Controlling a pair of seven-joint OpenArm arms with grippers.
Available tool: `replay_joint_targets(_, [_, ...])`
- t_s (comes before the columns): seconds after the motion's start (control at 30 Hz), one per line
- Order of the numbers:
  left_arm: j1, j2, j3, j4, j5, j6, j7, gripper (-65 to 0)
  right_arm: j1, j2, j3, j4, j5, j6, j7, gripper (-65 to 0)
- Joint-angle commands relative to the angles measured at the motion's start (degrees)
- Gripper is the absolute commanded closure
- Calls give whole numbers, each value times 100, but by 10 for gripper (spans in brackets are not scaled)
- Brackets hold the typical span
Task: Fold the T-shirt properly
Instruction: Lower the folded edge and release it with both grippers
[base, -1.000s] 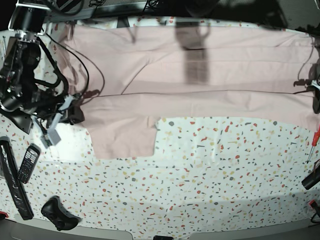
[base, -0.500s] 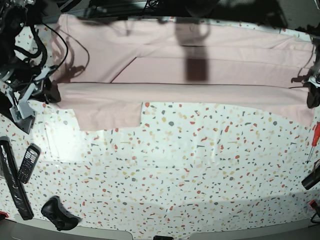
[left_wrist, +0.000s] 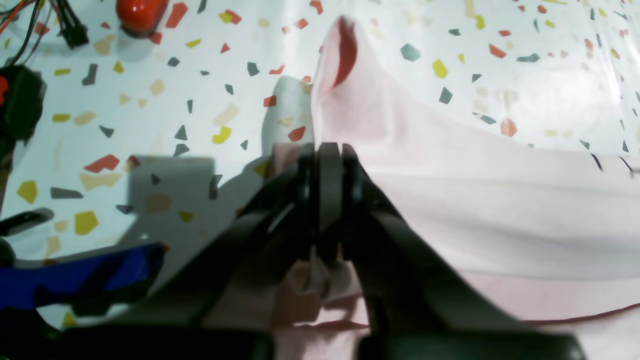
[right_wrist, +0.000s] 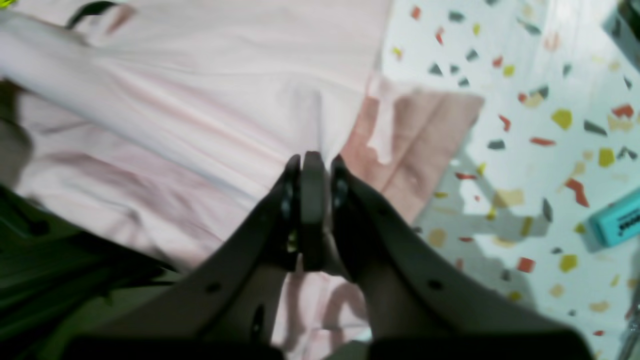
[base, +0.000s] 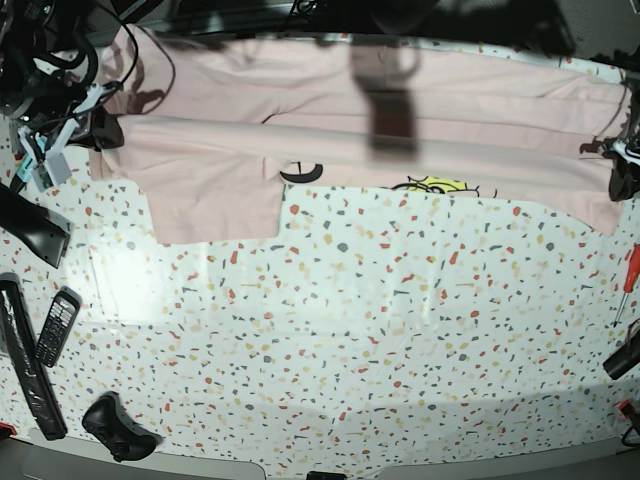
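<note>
1 pink T-shirt (base: 330, 150) on table (base: 350, 340); 2 grippers, left (left_wrist: 327, 150) & right (right_wrist: 310, 160), both clamped on its cloth.

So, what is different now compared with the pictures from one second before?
The right gripper carried the near edge of the T-shirt toward the far side of the table; black lettering and a yellow mark now show below the fold. Both grippers stay shut on the T-shirt. The remote control has not moved.

Counter (base: 380, 330), white terrazzo speckle. On it: pink T-shirt (base: 330, 150) stretched across far edge; remote control and black controller (base: 118, 425) near left; red screwdriver (base: 628, 280) at right.
</note>
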Motion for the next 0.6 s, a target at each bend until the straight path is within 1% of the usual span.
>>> replay_joint_targets(0.0, [-31,-160,-48,107,4,22,-151,0,37,114,55,-24,-33,41,70,-86])
replay_joint_targets(0.03, [-31,-162,-48,107,39,22,-151,-34,66,114,55,-111,-57,41,125,-153])
replay_joint_targets(0.07, [-31,-162,-48,107,111,24,-151,-123,98,111,55,-199,-76,41,214,-211])
replay_joint_targets(0.1, [-31,-162,-48,107,155,24,-153,-203,146,111,55,-275,-92,41,306,-255])
replay_joint_targets(0.13, [-31,-162,-48,107,157,26,-153,-258,181,111,55,-321,-118,41,376,-281])
replay_joint_targets(0.17, [-31,-164,-48,107,157,24,-153,-276,240,111,55,-337,-118,41,420,-287])
replay_joint_targets(0.3, [-33,-164,-48,107,149,28,-212,-275,603,111,55,-337,-118,41,444,-287])
replay_joint_targets(0.43, [-63,-160,-48,109,142,26,-599,-275,1158,109,0,-365,-120,41,544,-287])
replay_joint_targets(0.47, [-83,-157,-48,109,87,26,-616,-275,1300,109,-63,-422,-151,41,544,-287])
replay_joint_targets(0.57, [-162,-127,-39,109,63,24,-581,-275,1722,109,-431,-879,-498,41,568,-287])
